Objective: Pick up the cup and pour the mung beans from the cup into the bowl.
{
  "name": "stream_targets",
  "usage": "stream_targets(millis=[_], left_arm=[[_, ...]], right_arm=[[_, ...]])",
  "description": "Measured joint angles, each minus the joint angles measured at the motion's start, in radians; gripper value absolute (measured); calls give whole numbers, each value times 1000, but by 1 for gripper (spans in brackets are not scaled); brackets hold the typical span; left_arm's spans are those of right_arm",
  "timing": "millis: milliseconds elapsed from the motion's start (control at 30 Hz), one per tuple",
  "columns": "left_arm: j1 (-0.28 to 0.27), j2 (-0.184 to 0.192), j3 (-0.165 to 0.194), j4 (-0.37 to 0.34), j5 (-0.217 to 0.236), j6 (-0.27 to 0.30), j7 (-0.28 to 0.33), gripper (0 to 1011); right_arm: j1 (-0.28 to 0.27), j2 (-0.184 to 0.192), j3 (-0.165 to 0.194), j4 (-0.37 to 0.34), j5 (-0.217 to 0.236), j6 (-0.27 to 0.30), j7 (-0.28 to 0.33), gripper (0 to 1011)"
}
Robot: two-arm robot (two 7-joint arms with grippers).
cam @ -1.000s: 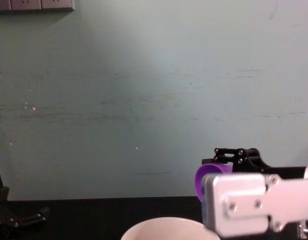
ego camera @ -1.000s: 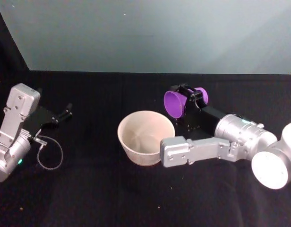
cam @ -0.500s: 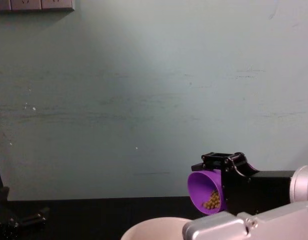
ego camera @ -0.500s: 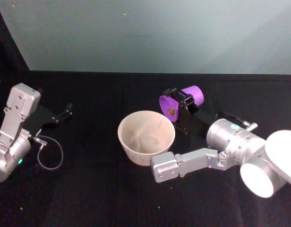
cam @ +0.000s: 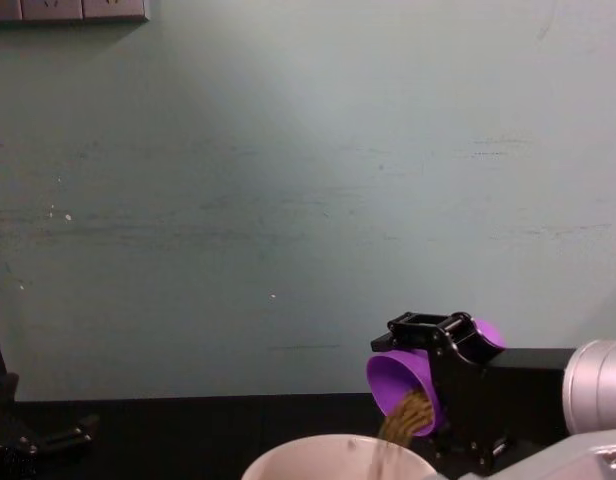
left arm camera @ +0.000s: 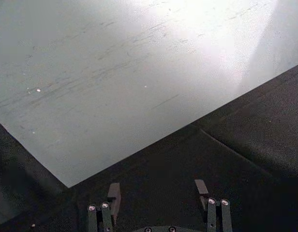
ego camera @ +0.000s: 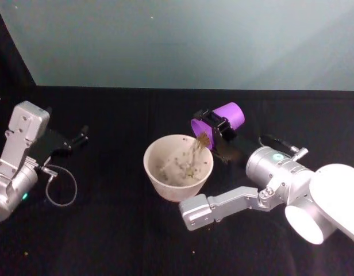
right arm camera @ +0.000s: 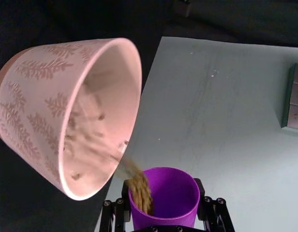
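The purple cup [ego camera: 227, 115] is tipped on its side over the right rim of the whitish bowl [ego camera: 161, 179], with my right gripper [ego camera: 211, 124] shut on it. A stream of mung beans [ego camera: 197, 148] falls from the cup's mouth into the bowl, where several lie on the bottom. The chest view shows the cup [cam: 395, 377] tilted down, beans [cam: 407, 419] spilling toward the bowl's rim [cam: 288, 459]. In the right wrist view the beans [right arm camera: 139, 186] leave the cup [right arm camera: 164, 195] for the bowl [right arm camera: 35, 92]. My left gripper [ego camera: 81, 135] rests open at the far left, and its wrist view shows it [left arm camera: 157, 191] holding nothing.
The table is covered in black cloth [ego camera: 108, 241], backed by a pale green wall [ego camera: 183, 40]. A thin cable loop [ego camera: 62, 188] lies beside the left arm. A few stray beans [ego camera: 193, 251] dot the cloth in front. Wall outlets [cam: 68, 9] sit high on the left.
The right gripper has tilted the cup further and brought its mouth over the bowl's rim. Beans that sat inside the cup now pour into the bowl. The left arm has not moved.
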Motion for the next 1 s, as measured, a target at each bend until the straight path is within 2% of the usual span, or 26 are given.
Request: stream_targets(millis=[100,333,533,600,667,1000], left_arm=[[0,0,0,0,0,0,0,1000],[0,0,0,0,0,0,0,1000],[0,0,0,0,0,0,0,1000],[0,0,0,0,0,0,0,1000],[0,0,0,0,0,0,0,1000],[0,0,0,0,0,0,0,1000]], right_arm=[[3,0,-6,0,-22,3,1,743],[15,0,-27,-1,-103,21,-8,743],[24,2,-41,-2,-149,31,-9,744],[30,3,-52,-2,-178,37,-8,743],[31,3,-54,-1,-185,39,-8,743],[58,15,-99,2,-312,71,-1,743]])
